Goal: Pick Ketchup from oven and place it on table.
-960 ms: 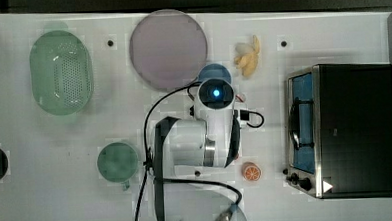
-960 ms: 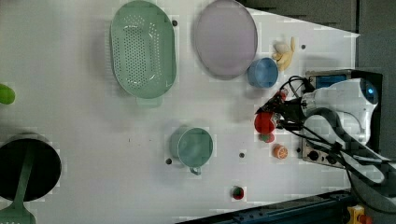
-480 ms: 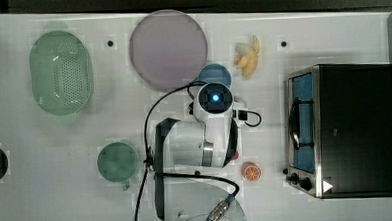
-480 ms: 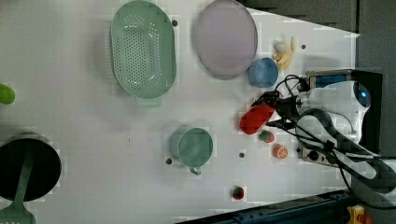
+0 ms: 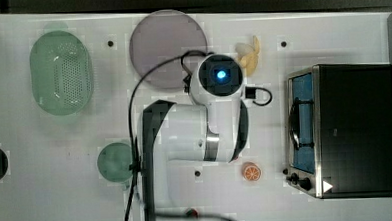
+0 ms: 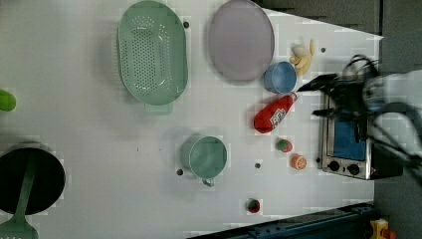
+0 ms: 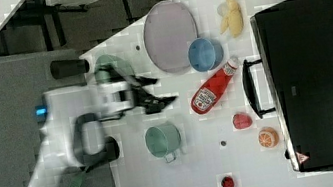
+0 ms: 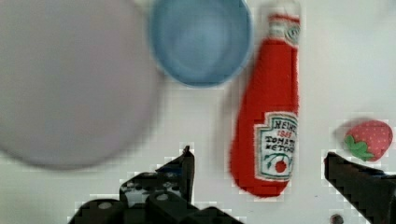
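The ketchup (image 6: 272, 114), a red bottle with a white cap and white label, lies on its side on the white table (image 6: 74, 129), cap toward the blue bowl. It also shows in the right view (image 7: 212, 90) and the wrist view (image 8: 273, 116). My gripper (image 8: 259, 156) hangs open above the bottle, a dark finger on each side and nothing between them. In the left view the gripper (image 6: 314, 98) is over the oven's (image 6: 348, 144) front edge; in the right view it (image 7: 165, 101) sits left of the bottle. The oven (image 7: 323, 73) door is closed.
A blue bowl (image 6: 279, 77) and a purple plate (image 6: 241, 40) lie just beyond the bottle's cap. A strawberry toy (image 6: 284, 145) and an orange slice (image 6: 298, 162) sit between bottle and oven. A green mug (image 6: 204, 157), green colander (image 6: 152, 52) and banana (image 6: 303, 55) stand further off.
The bottle went from my gripper down onto the table and now lies flat. The fingers opened and let it go, and the gripper has risen away from it.
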Action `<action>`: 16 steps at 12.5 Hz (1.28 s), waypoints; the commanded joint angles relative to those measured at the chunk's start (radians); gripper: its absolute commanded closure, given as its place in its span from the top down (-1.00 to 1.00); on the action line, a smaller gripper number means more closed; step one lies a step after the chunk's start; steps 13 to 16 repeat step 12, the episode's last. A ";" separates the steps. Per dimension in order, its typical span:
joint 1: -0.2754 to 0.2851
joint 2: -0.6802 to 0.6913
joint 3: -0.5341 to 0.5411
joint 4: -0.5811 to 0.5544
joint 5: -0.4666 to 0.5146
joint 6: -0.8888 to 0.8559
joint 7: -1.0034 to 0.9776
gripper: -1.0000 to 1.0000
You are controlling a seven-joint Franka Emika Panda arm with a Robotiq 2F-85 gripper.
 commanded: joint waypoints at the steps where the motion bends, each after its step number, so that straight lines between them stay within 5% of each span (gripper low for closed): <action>1: 0.000 -0.076 0.002 0.170 -0.001 -0.147 0.006 1.00; 9: -0.002 -0.090 -0.001 0.481 -0.009 -0.548 0.006 1.00; 16: -0.004 -0.091 -0.015 0.541 -0.009 -0.673 0.006 1.00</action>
